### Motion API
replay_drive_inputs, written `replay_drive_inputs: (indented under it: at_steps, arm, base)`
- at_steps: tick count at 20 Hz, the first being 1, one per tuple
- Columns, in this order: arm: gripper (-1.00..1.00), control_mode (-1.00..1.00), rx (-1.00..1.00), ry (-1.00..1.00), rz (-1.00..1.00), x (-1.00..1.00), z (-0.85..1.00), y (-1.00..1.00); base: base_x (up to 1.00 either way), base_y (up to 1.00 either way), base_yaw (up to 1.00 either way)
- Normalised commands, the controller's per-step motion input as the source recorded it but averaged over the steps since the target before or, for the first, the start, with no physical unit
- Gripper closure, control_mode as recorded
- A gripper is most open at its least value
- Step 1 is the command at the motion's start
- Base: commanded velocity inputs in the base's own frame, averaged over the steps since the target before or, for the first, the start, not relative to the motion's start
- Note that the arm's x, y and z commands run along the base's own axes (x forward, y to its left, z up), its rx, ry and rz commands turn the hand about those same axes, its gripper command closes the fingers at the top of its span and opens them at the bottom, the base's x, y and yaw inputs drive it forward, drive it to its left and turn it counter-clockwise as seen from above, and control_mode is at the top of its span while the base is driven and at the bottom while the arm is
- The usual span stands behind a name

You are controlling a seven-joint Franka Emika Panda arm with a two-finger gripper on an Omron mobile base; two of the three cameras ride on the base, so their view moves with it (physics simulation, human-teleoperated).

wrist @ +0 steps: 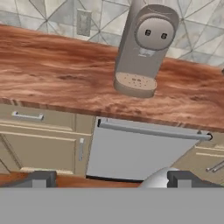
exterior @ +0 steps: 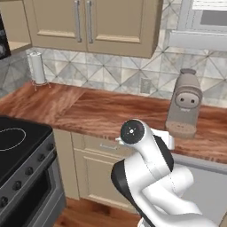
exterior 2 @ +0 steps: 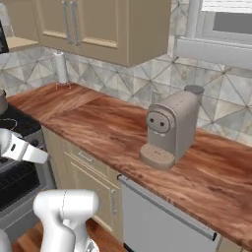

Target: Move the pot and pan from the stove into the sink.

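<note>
The stove (exterior: pixel 17 146) stands at the lower left, its black glass top bearing a white ring outline, with black knobs along the grey front. Its corner (exterior 2: pixel 17 125) also shows at the left edge of the right base view. On it at that edge sits a sliver of the greyish round pot. Pan and sink are out of view. My gripper (wrist: pixel 111 179) is open with nothing between its fingers (wrist: pixel 40 179), and it points at the dishwasher front below the counter, well right of the stove.
A wooden counter (exterior: pixel 102 113) runs right from the stove. A beige coffee machine (exterior: pixel 184 106) stands on it, and a paper towel roll (exterior: pixel 37 66) at the back left. Below are cabinet drawers (wrist: pixel 39 131) and a grey dishwasher (wrist: pixel 140 153). Wall cabinets (exterior: pixel 88 22) hang above.
</note>
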Motion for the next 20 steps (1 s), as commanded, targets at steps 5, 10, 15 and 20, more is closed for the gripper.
replay_drive_inputs:
  at_steps: [5,10,15,20]
  arm:
    - [-1.00,1.00,0.00,0.00,0.00,0.00,0.00,0.00]
    - [-1.00,1.00,0.00,0.00,0.00,0.00,0.00,0.00]
    - [-1.00,1.00,0.00,0.00,0.00,0.00,0.00,0.00]
    - [-1.00,1.00,0.00,0.00,0.00,0.00,0.00,0.00]
  base:
    - [-0.01,0.00,0.50]
    - [0.00,0.00,0.50]
    - [-0.02,0.01,0.48]
    - [-0.01,0.01,0.45]
